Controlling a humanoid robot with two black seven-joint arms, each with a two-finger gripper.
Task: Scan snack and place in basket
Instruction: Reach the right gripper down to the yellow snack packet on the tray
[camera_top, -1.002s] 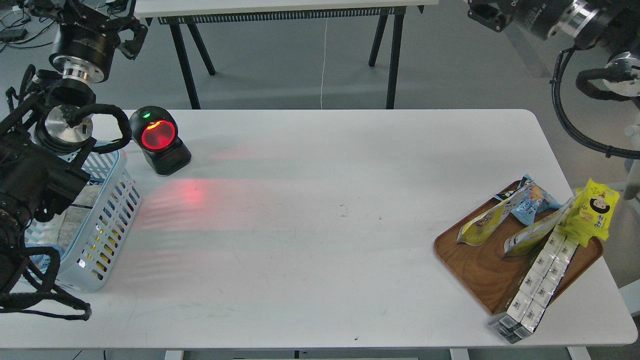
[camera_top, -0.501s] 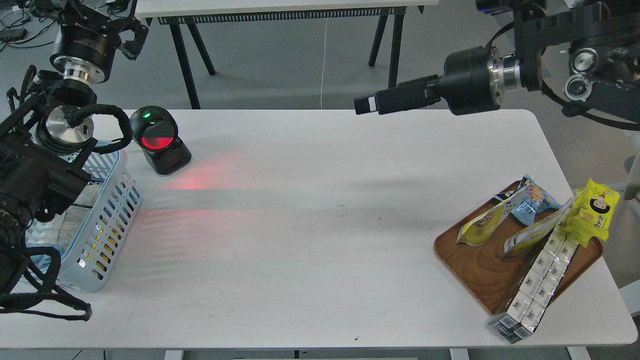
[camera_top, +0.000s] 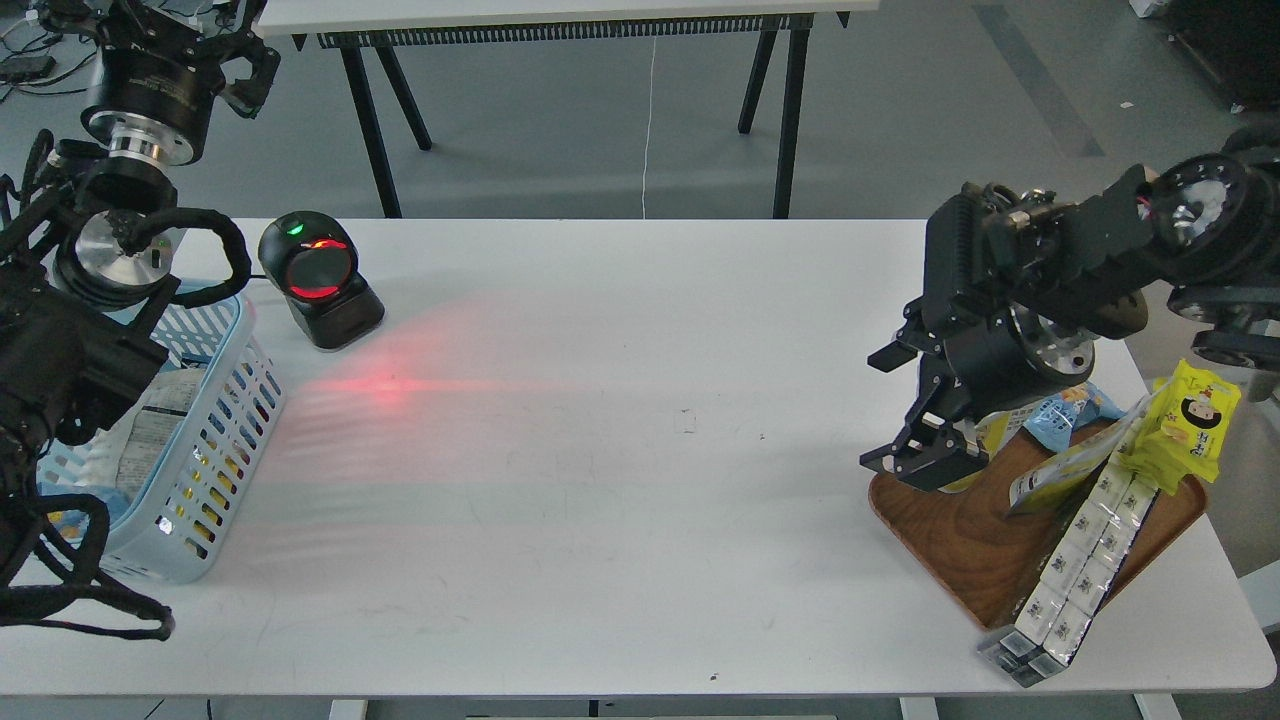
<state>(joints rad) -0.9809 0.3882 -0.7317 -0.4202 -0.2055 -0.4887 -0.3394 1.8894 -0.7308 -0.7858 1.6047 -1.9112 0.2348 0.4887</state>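
Observation:
A white-grey snack pouch with a yellow panel (camera_top: 1062, 468) leans in the brown wooden tray (camera_top: 950, 535) at the right. A second such pouch (camera_top: 990, 428) is mostly hidden behind my right gripper (camera_top: 925, 458). That gripper hangs low over the tray's left end, right at the hidden pouch; its dark fingers are wide open. The light blue basket (camera_top: 243, 345) stands at the table's left edge with packets inside. My left gripper (camera_top: 235, 60) is raised at the top left, beyond the basket; its state is unclear.
A black scanner (camera_top: 318, 280) with a red-lit window stands right of the basket and throws red light on the table. The tray also holds a blue crinkled bag (camera_top: 1068, 405), a bright yellow cartoon-face packet (camera_top: 1190, 420) and a strip of white packs (camera_top: 1080, 560).
My right arm has swung from high at the back right down to the tray's left end, covering one pouch. The left arm has shifted slightly.

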